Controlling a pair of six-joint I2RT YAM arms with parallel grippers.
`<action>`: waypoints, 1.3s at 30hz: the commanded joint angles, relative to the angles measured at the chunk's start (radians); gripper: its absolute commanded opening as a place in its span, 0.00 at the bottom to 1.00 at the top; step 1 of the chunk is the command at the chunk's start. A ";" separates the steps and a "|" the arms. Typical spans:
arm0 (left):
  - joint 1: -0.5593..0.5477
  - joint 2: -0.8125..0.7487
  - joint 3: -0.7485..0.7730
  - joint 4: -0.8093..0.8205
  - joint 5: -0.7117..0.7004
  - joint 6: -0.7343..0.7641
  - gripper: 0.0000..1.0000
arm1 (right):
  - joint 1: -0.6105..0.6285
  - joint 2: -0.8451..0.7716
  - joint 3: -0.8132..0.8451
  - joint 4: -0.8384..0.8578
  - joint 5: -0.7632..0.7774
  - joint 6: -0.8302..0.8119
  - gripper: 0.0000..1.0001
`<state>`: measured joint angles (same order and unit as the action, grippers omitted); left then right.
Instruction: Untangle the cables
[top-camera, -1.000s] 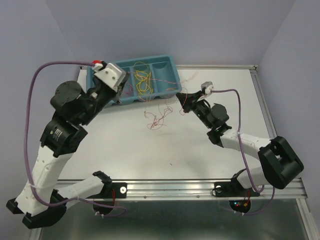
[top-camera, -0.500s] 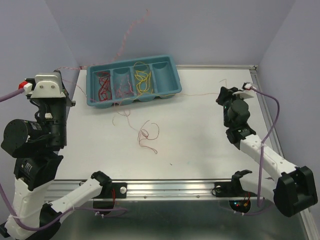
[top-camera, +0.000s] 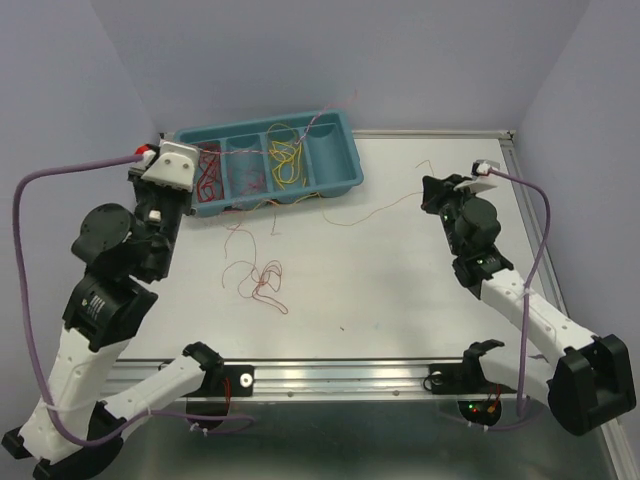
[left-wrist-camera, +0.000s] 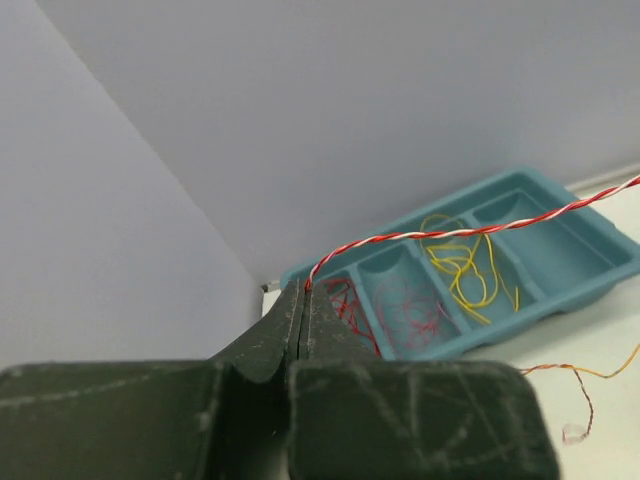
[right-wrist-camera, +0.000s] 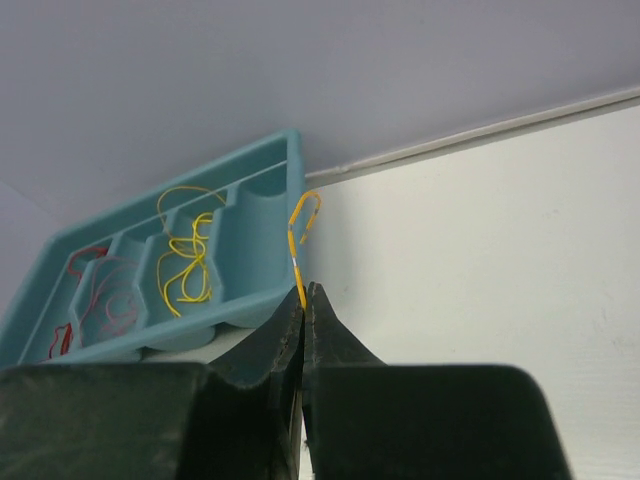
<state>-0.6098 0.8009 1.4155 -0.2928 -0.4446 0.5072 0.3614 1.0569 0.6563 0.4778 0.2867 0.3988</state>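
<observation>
Lavender walls (top-camera: 300, 50) close in a white table (top-camera: 400, 290), with a teal tray (top-camera: 300, 192) at its far left. Its compartments hold sorted cables (top-camera: 285, 155): red in the leftmost, thin pinkish-red next, yellow in the third.

The left gripper (left-wrist-camera: 303, 292) has its jaws pressed together on the end of a red-and-white twisted strand (left-wrist-camera: 450, 232), which runs from the fingertips out over the tray and off to the right. Half a second ago this arm was lifted clear of the table's left edge, with the strand drawn high up the back wall. Now the wrist has come back in beside the tray's left end, and the strand lies lower, crossing above the compartments.

The right gripper (right-wrist-camera: 304, 298) is clamped on a yellow wire (right-wrist-camera: 292, 245) that rises from the tips and curls over into a small hook. It hangs over the right side of the table, close to where it was half a second ago. An orange strand (top-camera: 380, 210) trails from it toward the tray's front wall.

A loose curl of red loops (top-camera: 262, 282) lies on the table in front of the tray, well apart from both grippers. It has shifted left and slightly nearer since the earlier picture
</observation>
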 joint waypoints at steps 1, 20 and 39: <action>-0.002 0.012 -0.073 0.039 0.027 -0.021 0.00 | 0.001 0.028 0.114 0.038 -0.122 -0.044 0.00; -0.002 0.000 -0.095 0.014 0.222 -0.110 0.00 | 0.128 0.231 0.069 0.124 -1.270 -0.389 1.00; -0.002 -0.019 -0.112 0.057 0.127 -0.118 0.00 | 0.428 0.713 0.342 0.114 -1.163 -0.436 0.95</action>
<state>-0.6098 0.8028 1.3018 -0.3088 -0.2676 0.4011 0.7654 1.7264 0.9169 0.5507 -0.9012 -0.0376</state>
